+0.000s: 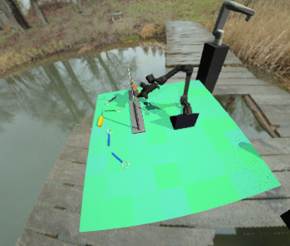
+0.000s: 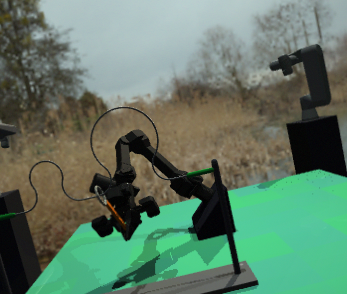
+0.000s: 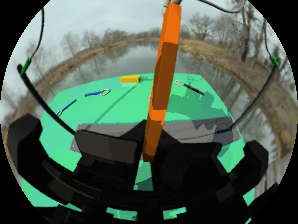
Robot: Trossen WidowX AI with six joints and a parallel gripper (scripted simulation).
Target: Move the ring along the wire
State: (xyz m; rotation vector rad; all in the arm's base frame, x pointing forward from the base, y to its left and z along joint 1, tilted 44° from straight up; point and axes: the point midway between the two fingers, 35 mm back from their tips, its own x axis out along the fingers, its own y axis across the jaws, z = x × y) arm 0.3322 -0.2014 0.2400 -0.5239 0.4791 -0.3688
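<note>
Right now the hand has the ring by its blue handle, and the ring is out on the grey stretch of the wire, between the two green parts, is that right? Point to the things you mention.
Not quite: the handle (image 2: pixel 116 213) (image 3: pixel 165 75) in the hand (image 2: pixel 128 231) (image 3: pixel 147 123) is orange, as the wrist view shows.

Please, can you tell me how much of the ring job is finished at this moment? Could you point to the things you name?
Picked up: the jaws are shut on the orange handle (image 1: pixel 135 89) (image 2: pixel 116 212) (image 3: pixel 165 75).
In hand: the ring (image 1: pixel 132 84) (image 2: pixel 98 194) is out at the grey middle part of the wire (image 2: pixel 124 107), away from both green parts.
Left: reach the other green part, let go and move away.
</note>
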